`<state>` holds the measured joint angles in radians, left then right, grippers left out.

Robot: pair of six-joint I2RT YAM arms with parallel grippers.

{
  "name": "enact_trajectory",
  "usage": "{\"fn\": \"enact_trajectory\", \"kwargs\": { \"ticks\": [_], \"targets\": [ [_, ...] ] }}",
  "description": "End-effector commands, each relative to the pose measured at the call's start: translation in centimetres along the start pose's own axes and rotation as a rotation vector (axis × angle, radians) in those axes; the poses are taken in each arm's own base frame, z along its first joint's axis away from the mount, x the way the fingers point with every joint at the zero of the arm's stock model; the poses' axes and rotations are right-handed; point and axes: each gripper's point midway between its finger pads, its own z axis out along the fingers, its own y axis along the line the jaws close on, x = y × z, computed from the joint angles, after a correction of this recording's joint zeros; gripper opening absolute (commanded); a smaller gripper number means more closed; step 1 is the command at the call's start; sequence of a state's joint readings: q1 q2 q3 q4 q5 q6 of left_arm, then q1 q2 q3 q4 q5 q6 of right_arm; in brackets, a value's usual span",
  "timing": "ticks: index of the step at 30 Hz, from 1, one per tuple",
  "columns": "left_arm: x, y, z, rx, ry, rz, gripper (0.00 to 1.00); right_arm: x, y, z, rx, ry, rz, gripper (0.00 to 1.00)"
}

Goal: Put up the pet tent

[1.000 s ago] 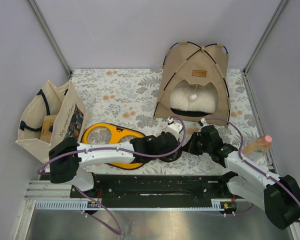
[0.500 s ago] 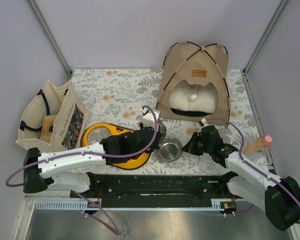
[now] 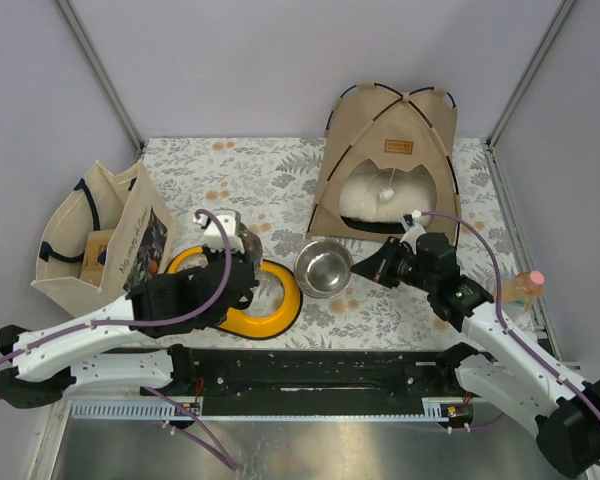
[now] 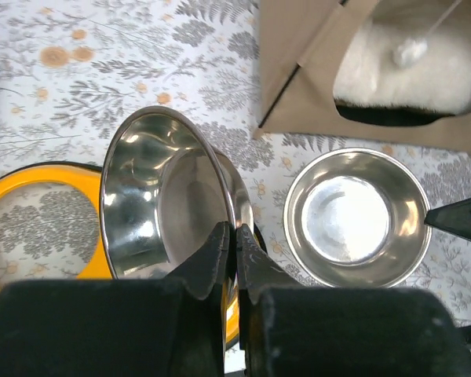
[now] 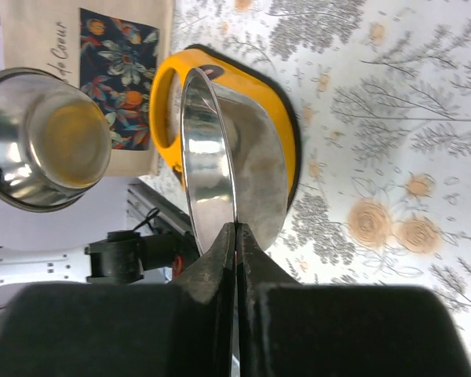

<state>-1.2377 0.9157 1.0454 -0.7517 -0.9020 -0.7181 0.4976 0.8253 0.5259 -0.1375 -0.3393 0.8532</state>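
Note:
The tan pet tent [image 3: 385,165] stands upright at the back right, with black poles, a brown label, a white pompom [image 3: 387,191] and a white cushion [image 3: 380,205] inside. It also shows in the left wrist view [image 4: 298,71]. My left gripper [image 3: 240,258] is shut on the rim of a steel bowl [image 4: 169,208] and holds it tilted over the yellow bowl stand [image 3: 275,300]. My right gripper [image 3: 365,268] is shut on the rim of a second steel bowl [image 3: 325,268] just in front of the tent's left corner.
A cream printed tote bag [image 3: 100,240] stands at the left. A bottle with a pink cap [image 3: 520,290] stands at the right edge. The black rail [image 3: 310,375] runs along the near edge. Grey walls close in the floral mat [image 3: 250,180].
My left arm has swung left and carried one steel bowl over the yellow stand. My right gripper has carried the other bowl back and left, closer to the tent.

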Motion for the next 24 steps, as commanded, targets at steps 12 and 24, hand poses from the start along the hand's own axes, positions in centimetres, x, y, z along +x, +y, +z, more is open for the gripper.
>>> {"fn": "enact_trajectory", "kwargs": {
  "ticks": [12,24],
  "targets": [
    [-3.2,7.6,-3.4,-0.185,-0.099,-0.084,0.0,2.0,9.2,5.8,-0.185,0.07,-0.018,0.0],
    [-0.3,8.6,-2.9,-0.23,-0.035,-0.06,0.0,5.1,8.7,12.8,-0.085,0.128,-0.042,0.0]
  ]
}}
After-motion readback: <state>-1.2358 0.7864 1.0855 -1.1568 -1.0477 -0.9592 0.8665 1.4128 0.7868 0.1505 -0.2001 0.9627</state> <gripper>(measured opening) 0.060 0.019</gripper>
